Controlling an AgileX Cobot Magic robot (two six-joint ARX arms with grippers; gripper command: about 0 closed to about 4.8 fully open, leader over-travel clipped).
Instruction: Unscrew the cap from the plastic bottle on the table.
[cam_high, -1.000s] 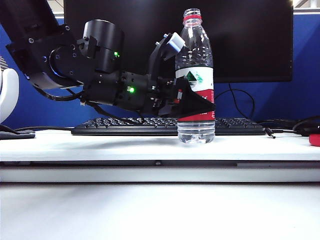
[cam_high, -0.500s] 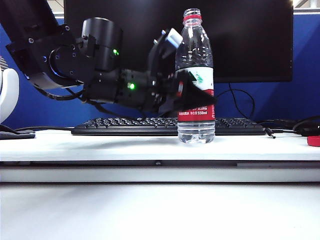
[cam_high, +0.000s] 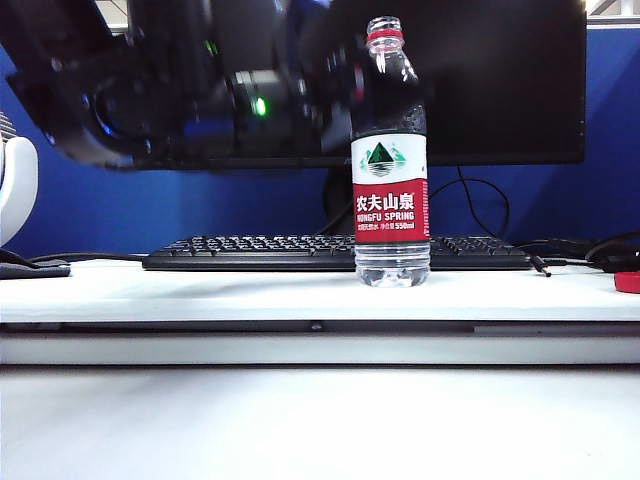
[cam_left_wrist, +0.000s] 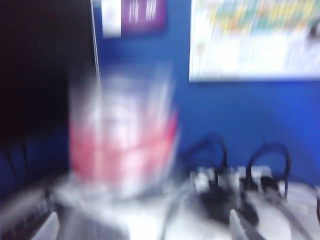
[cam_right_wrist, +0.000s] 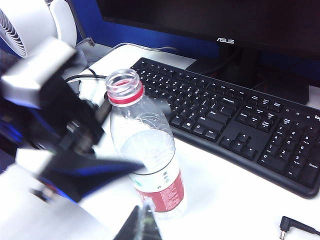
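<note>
Neck of the plastic bottle (cam_high: 391, 180) is bare: the mouth is open and only the thin red ring (cam_high: 385, 38) is left, so the cap is off; a small red object (cam_high: 630, 281) lies well to the right of the bottle at the table (cam_high: 200, 290) edge and may be the cap, though it is too small to be sure; the bottle itself stands upright on the table, just in front of the keyboard (cam_high: 250, 252). The left gripper (cam_left_wrist: 144, 227) hangs blurred beside the bottle's shoulder, on its left, its fingers spread wide with nothing between them and apart from the plastic; the right gripper (cam_right_wrist: 142, 225) sits above and in front of the bottle, its tips pressed together and empty. The unscrewing looks done, so the step in hand is probably clearing away; doing it well means drawing the left gripper out sideways from the bottle, fingers kept wide; a light, nearly empty bottle would tip at the slightest brush.
</note>
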